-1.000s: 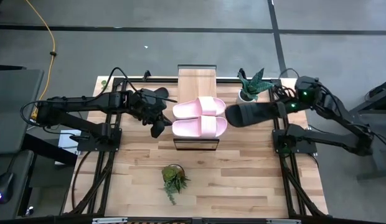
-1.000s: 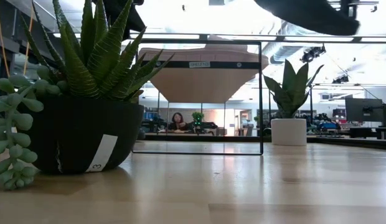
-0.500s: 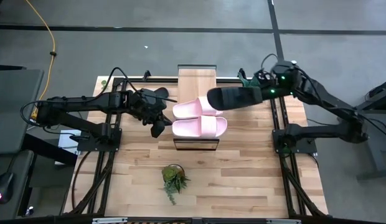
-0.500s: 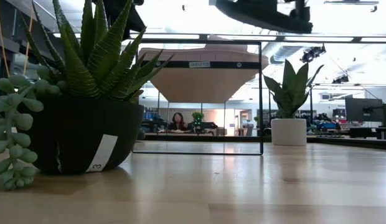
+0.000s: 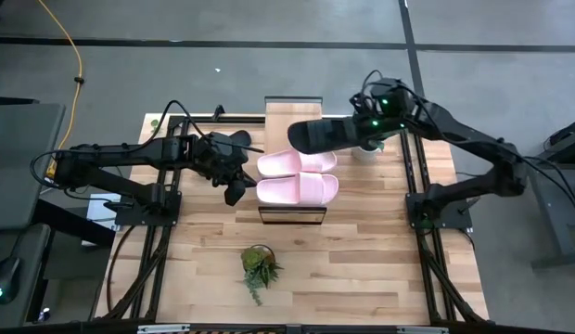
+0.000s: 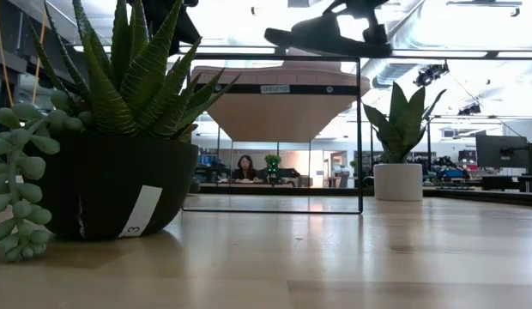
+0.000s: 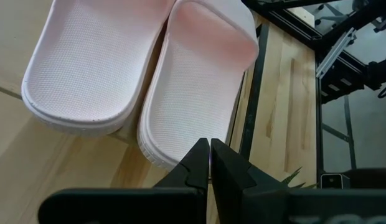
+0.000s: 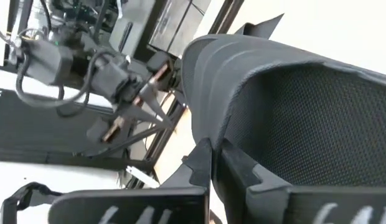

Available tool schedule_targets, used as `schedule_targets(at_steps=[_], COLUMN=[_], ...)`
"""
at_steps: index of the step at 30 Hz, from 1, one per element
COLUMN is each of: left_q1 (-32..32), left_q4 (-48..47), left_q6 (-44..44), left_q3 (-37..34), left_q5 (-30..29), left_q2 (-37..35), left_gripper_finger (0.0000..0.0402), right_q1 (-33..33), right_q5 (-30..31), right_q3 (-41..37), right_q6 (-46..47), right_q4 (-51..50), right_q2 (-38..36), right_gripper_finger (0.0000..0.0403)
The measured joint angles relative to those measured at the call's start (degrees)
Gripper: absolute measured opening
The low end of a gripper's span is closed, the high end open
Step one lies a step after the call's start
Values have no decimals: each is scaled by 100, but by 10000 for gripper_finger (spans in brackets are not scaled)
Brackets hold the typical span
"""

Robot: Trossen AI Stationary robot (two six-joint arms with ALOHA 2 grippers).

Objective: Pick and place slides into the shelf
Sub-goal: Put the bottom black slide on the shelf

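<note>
high view shows the right pincer [image 5: 364,130] clamped on the strap edge of a black slide [image 5: 325,134], carried in the air in the upper middle of the frame, above the shelf [image 5: 293,113] and the far edge of the two pink slides [image 5: 297,175] that already lie side by side on its plank top. the black slide's long axis runs across the frame, toe toward the left, heel on its right, so it lies crosswise to the shelf and parallel to the pink pair. bare plank shows above the pink pair in the frame, and that free stretch sits right under and just beyond the black slide, so the coming move looks like a lowering onto that spot, keeping the same crosswise heading and staying clear of the upper pink slide. the right arm is the one over that spot; the small potted plant [image 5: 369,141] stands just beside its wrist and could be brushed. low view has the black slide [image 6: 322,36] high at the top of the frame, above the shelf's thin black frame. left pincer [image 5: 234,190] waits with its fingers closed and empty at the left end of the pink pair, its wrist view looking down on the pink slides [image 7: 140,87] on the bench-top shelf. the fourth slide i cannot find in any view.
</note>
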Motion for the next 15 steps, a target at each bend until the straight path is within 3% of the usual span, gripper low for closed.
schedule_targets(at_steps=[15], left_q1=[0], left_q4=[-229], left_q6=[210], left_q3=[0], left_q5=[0], left_q2=[0], left_gripper_finger=[5], right_q1=[-10], right_q5=[182], right_q3=[2004], right_q6=[-431], right_q4=[-18], right_q2=[2001], right_gripper_finger=[0])
